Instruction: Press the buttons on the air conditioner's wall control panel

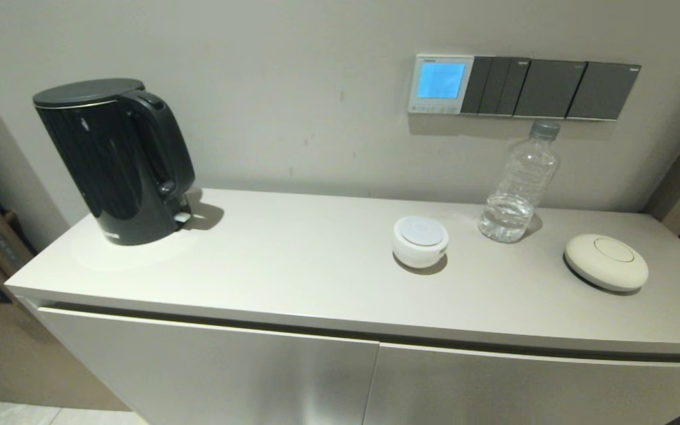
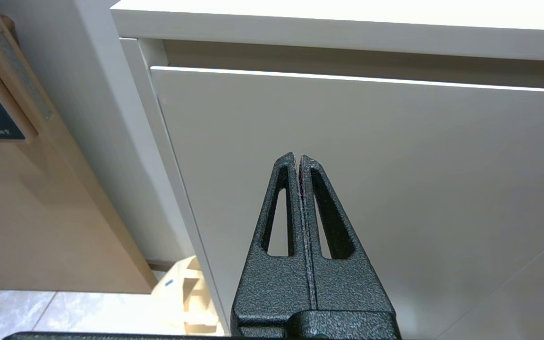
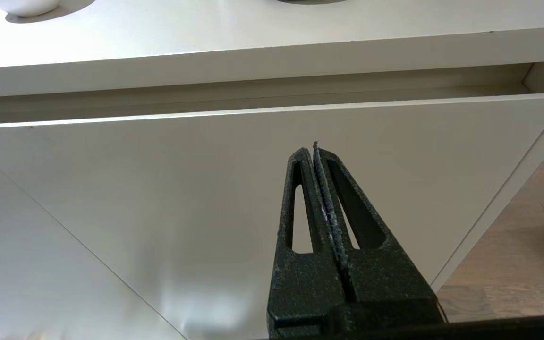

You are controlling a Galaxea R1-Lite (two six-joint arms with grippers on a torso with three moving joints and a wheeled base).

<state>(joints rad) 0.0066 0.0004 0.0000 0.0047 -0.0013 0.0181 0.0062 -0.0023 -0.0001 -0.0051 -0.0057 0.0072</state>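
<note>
The air conditioner's wall control panel point(image 1: 440, 84) is a small white-framed square on the wall above the counter, its screen glowing blue. The buttons point(image 1: 434, 108) are a row of tiny pale dots along its lower edge. Neither arm shows in the head view. My left gripper point(image 2: 298, 157) is shut and empty, low in front of the cabinet's left door. My right gripper point(image 3: 312, 150) is shut and empty, low in front of the cabinet's right door, below the counter edge.
Dark grey switch plates point(image 1: 552, 88) run right of the panel. On the counter point(image 1: 293, 260) stand a black kettle point(image 1: 117, 159), a white round device point(image 1: 420, 240), a clear water bottle point(image 1: 518, 184) under the switches, and a cream disc point(image 1: 605, 261).
</note>
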